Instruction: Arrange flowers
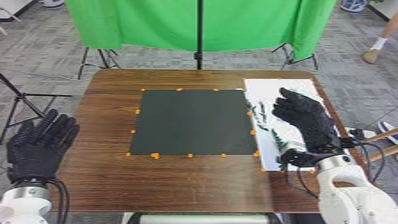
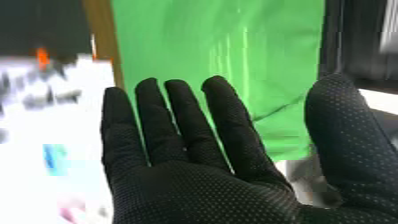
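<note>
While the right hand [image 1: 306,122] is hanging over the white sheet [image 1: 275,85] at the right of the worktop [image 1: 115,185], the likely flowers, some dark shapes [image 1: 260,109] and a green shape [image 1: 277,141], are lying flat on that sheet, just left of the palm and toward its near side. Their long axis is seeming to run near to far, roughly along the hand, though which are stems and which are blooms I am not able to tell. The right arm is clearly being the nearer one; the left hand [image 1: 40,145] is resting beyond the worktop's left edge, with the dark mat [image 1: 191,122] lying between.

Both hands are holding nothing: the right one's fingers are standing straight, slightly apart, its thumb spreading wide, and the left one's are pointing straight to the far side.

The head view is giving the lie of sheet and mat, while the right wrist view is adding a teal patch [image 2: 55,159] and a pink patch [image 2: 69,207] on the white, perhaps parts of flowers.

The arranging is probably just starting. The next move is likely calling for a shift left and a low pinch across a stem; thin, flat pieces are risking slipping or dragging neighbours along.
</note>
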Motion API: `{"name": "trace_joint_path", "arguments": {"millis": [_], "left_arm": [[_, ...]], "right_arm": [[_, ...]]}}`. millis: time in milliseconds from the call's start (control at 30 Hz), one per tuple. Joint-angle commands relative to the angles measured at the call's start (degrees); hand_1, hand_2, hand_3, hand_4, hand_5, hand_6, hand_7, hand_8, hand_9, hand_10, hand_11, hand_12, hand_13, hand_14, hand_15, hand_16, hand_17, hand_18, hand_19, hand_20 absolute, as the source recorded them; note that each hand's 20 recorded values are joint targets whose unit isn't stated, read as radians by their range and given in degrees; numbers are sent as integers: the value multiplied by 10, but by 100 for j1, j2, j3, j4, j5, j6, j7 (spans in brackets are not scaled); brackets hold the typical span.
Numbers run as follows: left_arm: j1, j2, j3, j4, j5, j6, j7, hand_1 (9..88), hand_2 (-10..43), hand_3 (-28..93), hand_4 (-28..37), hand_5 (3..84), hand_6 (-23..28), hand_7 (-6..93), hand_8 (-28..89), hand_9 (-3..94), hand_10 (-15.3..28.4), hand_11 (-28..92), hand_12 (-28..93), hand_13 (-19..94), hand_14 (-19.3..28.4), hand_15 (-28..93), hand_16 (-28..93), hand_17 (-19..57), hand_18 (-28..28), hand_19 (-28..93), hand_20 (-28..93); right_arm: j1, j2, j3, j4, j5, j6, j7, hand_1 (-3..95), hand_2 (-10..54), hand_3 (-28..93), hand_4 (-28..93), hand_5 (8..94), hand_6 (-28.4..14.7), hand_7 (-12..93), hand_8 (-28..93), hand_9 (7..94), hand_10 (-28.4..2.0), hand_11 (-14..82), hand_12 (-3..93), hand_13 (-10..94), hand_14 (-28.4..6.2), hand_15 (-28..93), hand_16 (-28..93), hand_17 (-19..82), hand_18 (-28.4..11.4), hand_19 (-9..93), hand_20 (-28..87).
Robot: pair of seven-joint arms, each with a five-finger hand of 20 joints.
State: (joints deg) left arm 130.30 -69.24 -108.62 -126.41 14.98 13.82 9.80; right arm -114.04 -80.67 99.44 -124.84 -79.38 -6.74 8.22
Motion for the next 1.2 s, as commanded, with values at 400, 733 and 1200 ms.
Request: {"name": "trace_joint_path", "arguments": {"millis": [400, 733, 1200], "left_arm": [[8, 8, 67, 12, -8, 85, -21, 299, 161, 722, -283, 486, 92, 99, -82, 477, 149, 196, 113, 386, 153, 324, -84, 42, 145, 384, 78], [18, 7, 17, -13, -37, 88, -6, 300, 166, 740, -282, 469, 88, 110, -82, 459, 148, 210, 122, 385, 153, 336, -82, 36, 146, 379, 80], [95, -63, -4, -52, -422, -35, -16, 301, 162, 735, -283, 479, 90, 111, -85, 459, 149, 211, 120, 378, 156, 346, -75, 21, 146, 355, 98]], "right_arm": [[-935, 878, -496, -203, -6010, 1364, 589, 179, -95, 733, -270, 443, -96, 214, -101, 455, -198, 210, 213, 373, -184, 554, 242, 167, -233, 614, 300], [-523, 927, -1163, 11, -6733, 870, 1751, 262, -95, 728, -282, 422, -106, 457, -170, 427, -216, 413, 296, 358, -213, 710, 285, 189, -228, 694, 314], [-541, 513, -1287, 628, -8076, 721, 1433, 300, -95, 707, -283, 530, -109, 238, -104, 443, -219, 401, 295, 372, -219, 706, 294, 198, -239, 699, 307]]}}
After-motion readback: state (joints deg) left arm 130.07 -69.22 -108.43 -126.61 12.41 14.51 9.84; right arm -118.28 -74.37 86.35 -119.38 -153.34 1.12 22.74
